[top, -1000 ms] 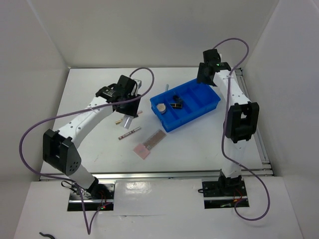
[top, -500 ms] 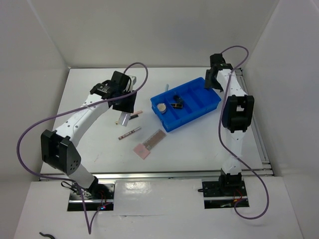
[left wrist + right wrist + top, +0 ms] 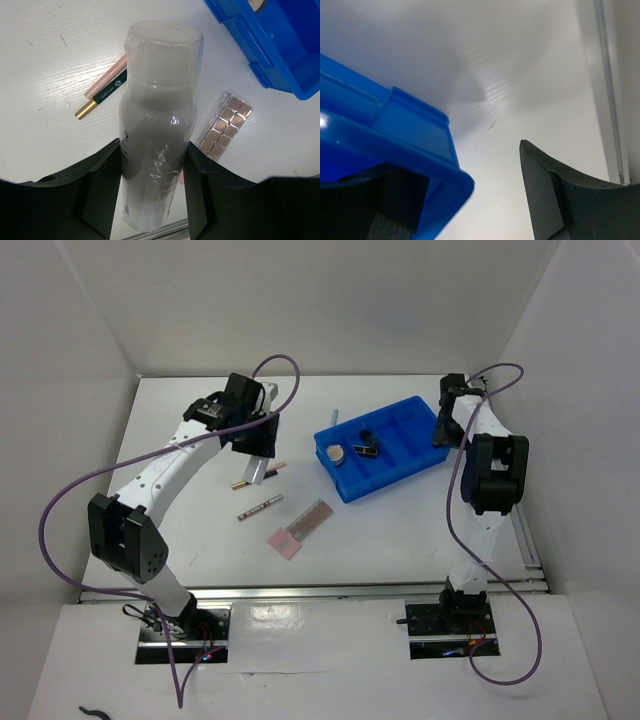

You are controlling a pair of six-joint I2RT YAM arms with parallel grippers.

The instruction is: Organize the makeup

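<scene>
Clear tube [image 3: 157, 100] clamped in left gripper [image 3: 150, 187] above table [image 3: 40, 60]; right gripper [image 3: 470, 200] jaws apart, straddling blue tray [image 3: 380, 135] corner.

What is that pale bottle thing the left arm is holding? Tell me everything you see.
A frosted, greyish-white tube, shaped like a slim bottle, with a wide flat-topped cap at its far end and crinkly clear film wrapped around it. Faint blue print shows low on one side. The left hand clamps it between two black fingers, cap pointing away from the wrist, apparently lifted above the table. Slim pink and green pencils and a small palette lie beneath, not touching it.
</scene>
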